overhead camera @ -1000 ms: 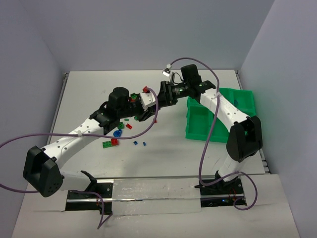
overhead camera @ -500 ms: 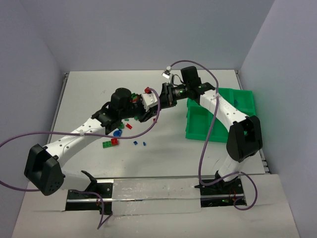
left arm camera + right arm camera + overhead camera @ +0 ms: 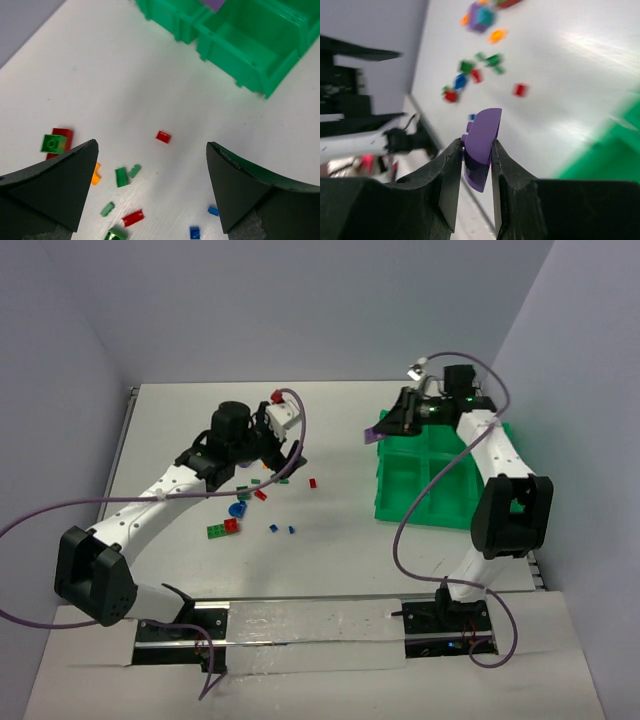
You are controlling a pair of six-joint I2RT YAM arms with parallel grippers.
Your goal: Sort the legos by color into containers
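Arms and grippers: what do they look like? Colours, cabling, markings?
Left arm and right arm: white links, black joints and bases. A purple cable trails along each. Fingers are black, wedge-shaped. No readable markings.

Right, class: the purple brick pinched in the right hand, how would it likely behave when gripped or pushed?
Probably stiff: the purple brick shows no bending between the fingers. Likely light, being much smaller than the right hand holding it. Its smooth-looking faces might slip if pinched off-centre.
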